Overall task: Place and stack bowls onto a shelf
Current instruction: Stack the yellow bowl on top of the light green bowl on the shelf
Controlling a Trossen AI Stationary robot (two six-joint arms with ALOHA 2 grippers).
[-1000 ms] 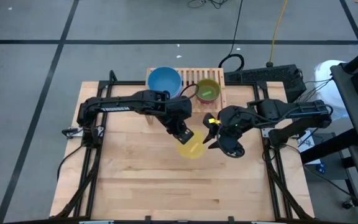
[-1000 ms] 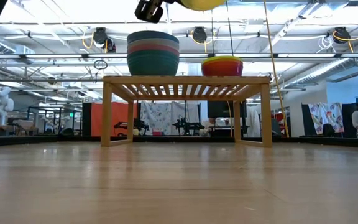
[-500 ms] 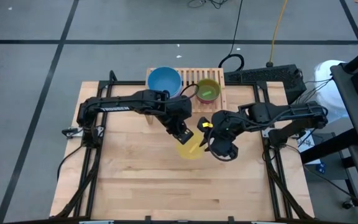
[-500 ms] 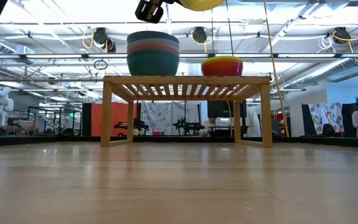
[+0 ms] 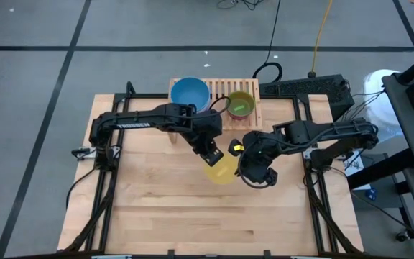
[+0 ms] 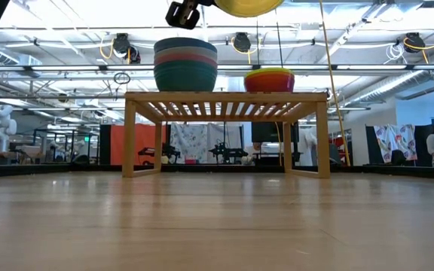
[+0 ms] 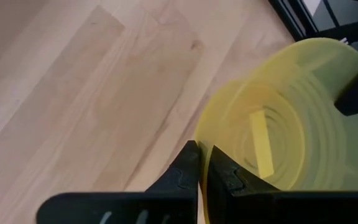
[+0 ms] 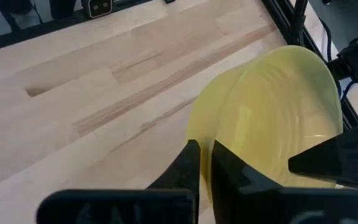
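Observation:
A yellow bowl [image 5: 221, 172] hangs high over the middle of the table, and only its underside [image 6: 249, 6] shows in the low view. My left gripper [image 5: 213, 155] is shut on its far-left rim. My right gripper [image 5: 240, 162] is shut on its right rim. The light-wood shelf [image 5: 221, 89] stands at the table's far edge. On its slatted top [image 6: 227, 96] rest a stack of larger bowls with a blue one uppermost [image 5: 190, 94] and a smaller stack with a lime green one uppermost [image 5: 241, 105]. My left gripper pinches the yellow bowl's rim [image 7: 202, 127] between its two fingers, one inside the bowl and one outside. It comes slanting down from the table's far left. The bowl is lifted clear of the table. My right gripper pinches the bowl's rim [image 8: 196, 124] on the side opposite the left gripper, one finger on each face of the wall. It reaches in from the table's right side. The bowl hangs between both grippers, clear of the table.
Bare wooden tabletop [image 5: 192, 208] lies below and in front of the bowl. Dark frame rails [image 5: 110, 180] run along the table's left and right edges. A black box and cables [image 5: 304, 88] sit right of the shelf.
My right gripper has come down a little at the yellow bowl and has shut on its rim. My left gripper has kept its hold, and the bowl has stayed lifted.

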